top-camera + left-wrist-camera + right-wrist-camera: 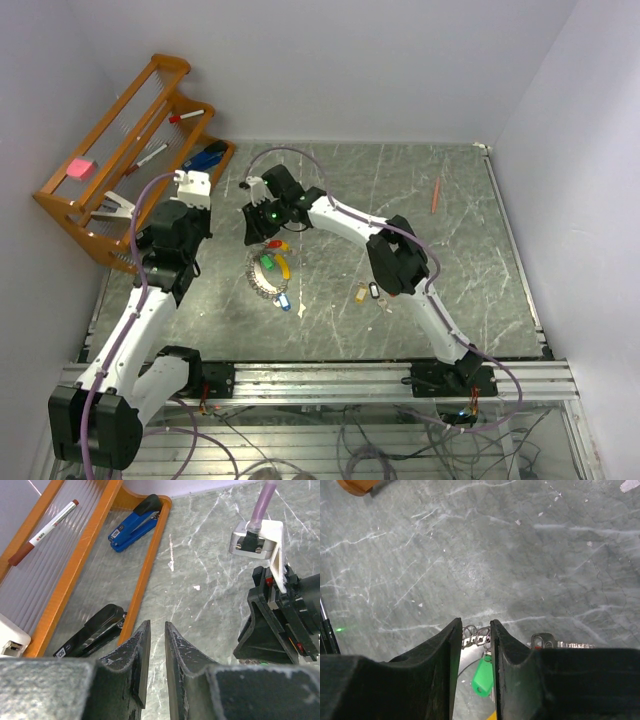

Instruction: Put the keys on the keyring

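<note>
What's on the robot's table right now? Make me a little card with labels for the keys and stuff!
keyring: on the table, green, yellow, red and blue tags bunched at it
loose keys: two, yellow tag and black-and-white tag, lying apart to its right
right jaws: above the keyring, narrow gap, metal links showing through; grip unclear
left jaws: slightly apart, nothing between, by the wooden rack
rack holds: blue stapler, black stapler, pen
far right: orange pencil

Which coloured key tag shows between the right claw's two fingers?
The green tag, seen in the gap between the right gripper's fingers; the blue tag lies well clear of them.
</note>
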You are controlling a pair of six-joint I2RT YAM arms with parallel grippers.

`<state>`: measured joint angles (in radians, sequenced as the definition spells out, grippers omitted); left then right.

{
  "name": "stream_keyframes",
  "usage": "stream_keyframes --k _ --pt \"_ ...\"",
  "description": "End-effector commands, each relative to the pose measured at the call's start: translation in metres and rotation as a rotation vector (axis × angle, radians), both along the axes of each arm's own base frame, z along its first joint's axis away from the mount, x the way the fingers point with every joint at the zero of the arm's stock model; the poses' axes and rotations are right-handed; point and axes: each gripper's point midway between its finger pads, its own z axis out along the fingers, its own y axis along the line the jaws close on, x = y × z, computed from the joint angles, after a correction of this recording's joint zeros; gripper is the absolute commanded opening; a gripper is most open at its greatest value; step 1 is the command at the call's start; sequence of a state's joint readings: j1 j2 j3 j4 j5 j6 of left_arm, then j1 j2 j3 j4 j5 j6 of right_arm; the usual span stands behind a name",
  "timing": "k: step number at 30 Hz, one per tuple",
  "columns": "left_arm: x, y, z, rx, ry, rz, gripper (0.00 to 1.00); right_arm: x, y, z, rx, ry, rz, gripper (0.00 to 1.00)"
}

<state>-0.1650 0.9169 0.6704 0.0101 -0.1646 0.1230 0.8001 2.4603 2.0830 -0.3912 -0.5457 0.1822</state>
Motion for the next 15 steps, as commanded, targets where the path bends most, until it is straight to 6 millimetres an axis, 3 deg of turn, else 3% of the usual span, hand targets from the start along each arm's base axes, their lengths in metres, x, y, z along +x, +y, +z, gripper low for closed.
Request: stream_keyframes --k 1,8,15 --pt "0.0 0.003 0.007 -0.007 -0.031 0.009 0.28 0.006 0.002 -0.012 -0.026 -0.016 -0.005 0.28" --pt "0.0 0.004 0.004 -0.005 -0.025 0.013 0.27 0.004 -0.001 -0.029 -0.059 0.013 -0.01 0.25" --pt "0.002 0.003 0.005 -0.001 -0.032 0.008 0.27 0.006 -0.006 -0.032 -0.094 -0.002 -0.016 0.25"
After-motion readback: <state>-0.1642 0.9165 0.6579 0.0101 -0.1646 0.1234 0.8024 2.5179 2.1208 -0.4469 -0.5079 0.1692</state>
